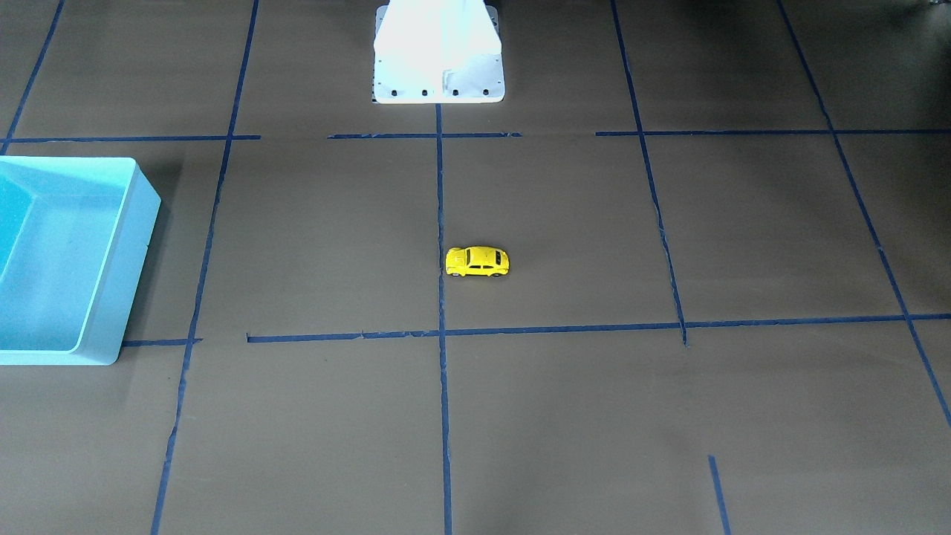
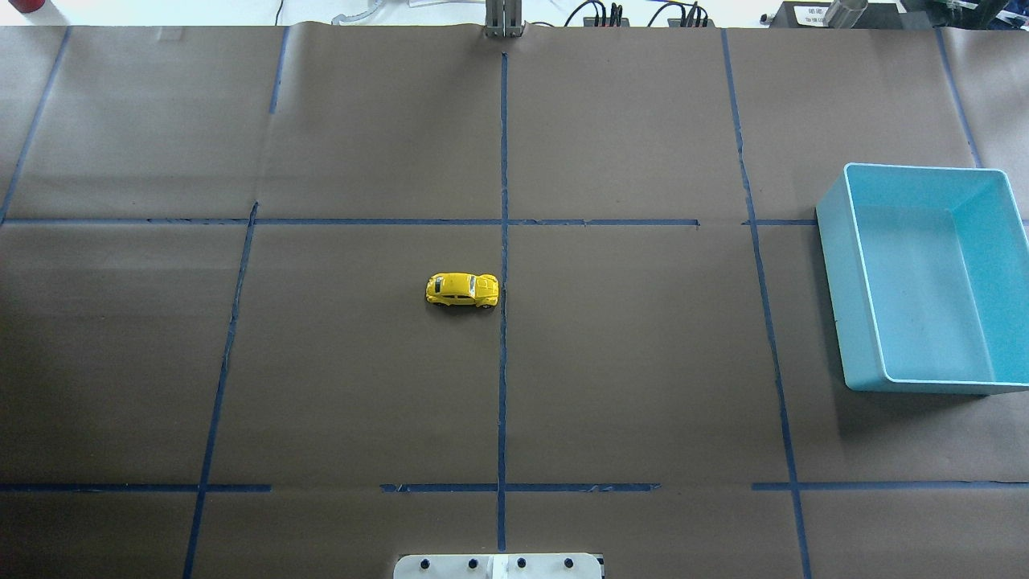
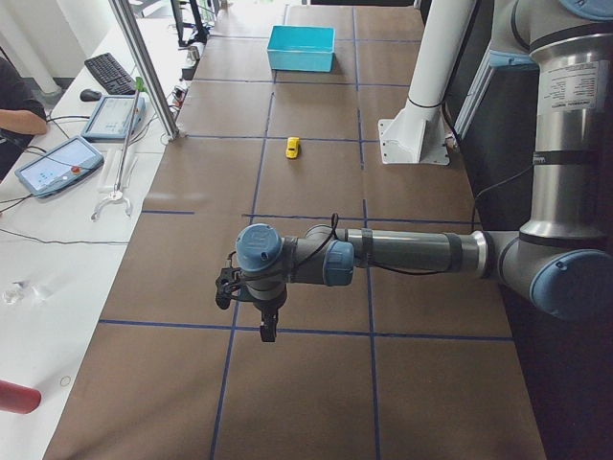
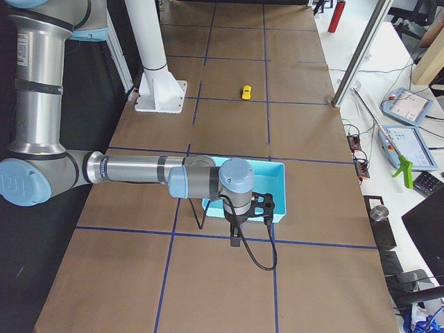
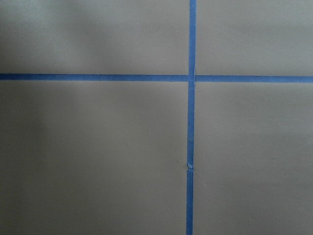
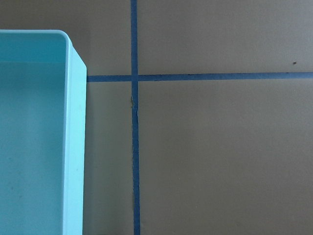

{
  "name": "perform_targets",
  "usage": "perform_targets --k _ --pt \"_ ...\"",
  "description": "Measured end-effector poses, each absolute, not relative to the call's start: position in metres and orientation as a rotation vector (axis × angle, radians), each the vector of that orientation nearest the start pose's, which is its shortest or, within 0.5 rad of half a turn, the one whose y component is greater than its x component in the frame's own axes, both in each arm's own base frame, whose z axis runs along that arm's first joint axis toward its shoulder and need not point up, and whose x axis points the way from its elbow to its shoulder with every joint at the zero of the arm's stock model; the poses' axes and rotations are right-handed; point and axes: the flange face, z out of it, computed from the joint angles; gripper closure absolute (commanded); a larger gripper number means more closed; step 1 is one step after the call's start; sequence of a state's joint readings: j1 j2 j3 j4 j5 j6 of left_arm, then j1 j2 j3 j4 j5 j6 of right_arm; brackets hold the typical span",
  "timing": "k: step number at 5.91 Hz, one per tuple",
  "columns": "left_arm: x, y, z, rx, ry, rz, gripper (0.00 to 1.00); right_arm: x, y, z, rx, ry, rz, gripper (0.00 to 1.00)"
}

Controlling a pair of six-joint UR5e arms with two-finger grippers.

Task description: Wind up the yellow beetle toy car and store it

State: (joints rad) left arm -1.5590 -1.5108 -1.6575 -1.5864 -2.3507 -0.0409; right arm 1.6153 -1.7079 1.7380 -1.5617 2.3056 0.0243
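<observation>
Mid-frame overhead, yellow beetle toy car [image 2: 462, 290] sits on tabletop [image 2: 643, 362], well apart from light blue bin [image 2: 836, 289] at right edge. Left forearm [image 3: 412, 254] and right forearm [image 4: 132, 168] stretch level, left end effector [image 3: 267, 326] and right end effector [image 4: 236, 236] pointing down; spread or pressed together, cannot tell.

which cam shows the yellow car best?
Overhead exterior: the car sits near centre, unobstructed, roof and windows clear. Front-facing shows it about as well; both side views show a tiny yellow speck; neither wrist view shows it.
</observation>
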Motion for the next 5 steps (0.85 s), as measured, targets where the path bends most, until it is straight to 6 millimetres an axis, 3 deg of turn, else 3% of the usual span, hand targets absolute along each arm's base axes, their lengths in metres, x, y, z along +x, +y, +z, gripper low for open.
perform_targets --k 2,3,5 --pt "-0.055 -0.475 0.619 0.06 0.799 0.009 0.0 0.086 -0.433 0.642 0.045 -0.734 0.049 0.0" --pt "-0.045 -0.478 0.591 0.101 0.824 0.045 0.0 0.086 -0.432 0.642 0.044 -0.734 0.049 0.0" --pt "0.015 -0.483 0.514 0.193 0.853 0.224 0.0 0.086 -0.432 0.643 0.043 -0.734 0.05 0.0"
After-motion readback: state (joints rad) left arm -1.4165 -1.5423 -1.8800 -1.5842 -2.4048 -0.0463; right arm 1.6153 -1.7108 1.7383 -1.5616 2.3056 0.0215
